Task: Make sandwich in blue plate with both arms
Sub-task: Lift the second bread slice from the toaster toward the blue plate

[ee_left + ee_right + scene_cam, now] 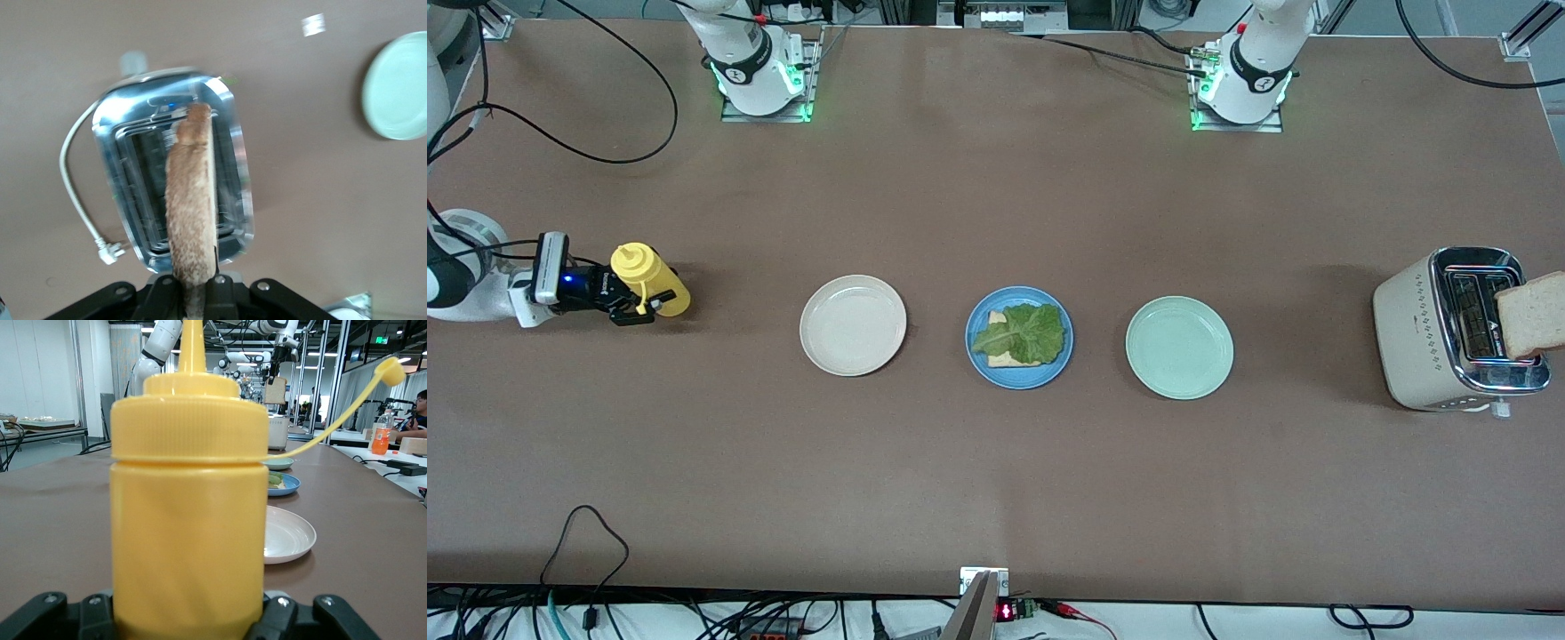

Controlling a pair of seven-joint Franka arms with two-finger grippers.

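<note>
Left tool (193, 293) pinches a speckled bread slice (191, 213) over the toaster (1449, 333) (right tool (187, 613) grips yellow bottle (190, 500)).

A: What sits between the left gripper (193, 293) fingers?

B: A slice of bread (191, 213), light brown and speckled, seen edge-on. The black fingers (160, 293) are clamped against its two faces at one end

A: And under it?

B: A toaster (133, 143) with a shiny chrome top. The slice hangs over its slots, lined up along them, lifted clear as far as I can tell

A: Anything else on the brown table (300, 200)?

B: A pale cord (73, 193) curves from the toaster to a plug lying beside it. Well apart from the toaster, a pale mint-green plate (397, 87) is cut off by the frame's edge
</note>
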